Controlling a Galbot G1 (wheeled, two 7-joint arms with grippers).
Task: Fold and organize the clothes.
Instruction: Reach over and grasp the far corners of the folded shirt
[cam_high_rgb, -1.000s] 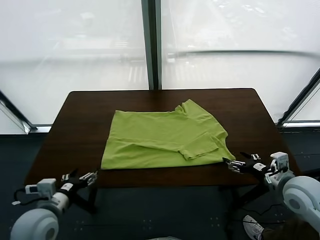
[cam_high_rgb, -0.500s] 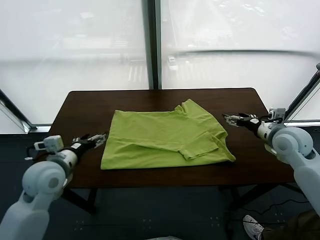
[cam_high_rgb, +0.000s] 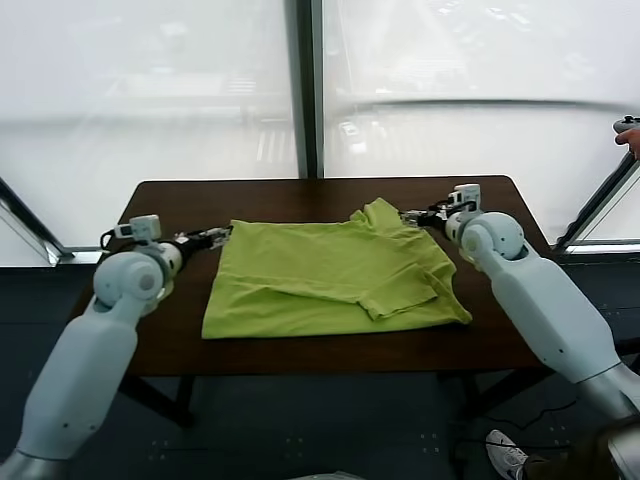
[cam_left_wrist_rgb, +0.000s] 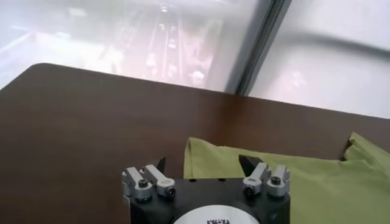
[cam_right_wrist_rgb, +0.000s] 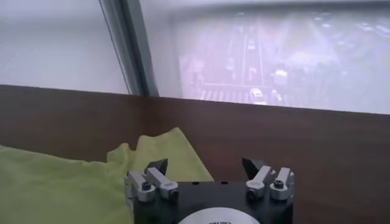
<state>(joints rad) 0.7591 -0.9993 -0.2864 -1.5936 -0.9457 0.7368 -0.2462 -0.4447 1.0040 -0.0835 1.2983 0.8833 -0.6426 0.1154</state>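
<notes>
Head view: T-shirt (cam_high_rgb: 335, 277) lies between both open end effectors.

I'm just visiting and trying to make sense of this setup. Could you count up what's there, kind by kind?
Lime-green T-shirt: 1, lying partly folded on the table
Dark brown table: 1
Robot grippers: 2, both open, the left gripper at the shirt's far left corner, the right gripper at its far right corner
Total: 4
</notes>
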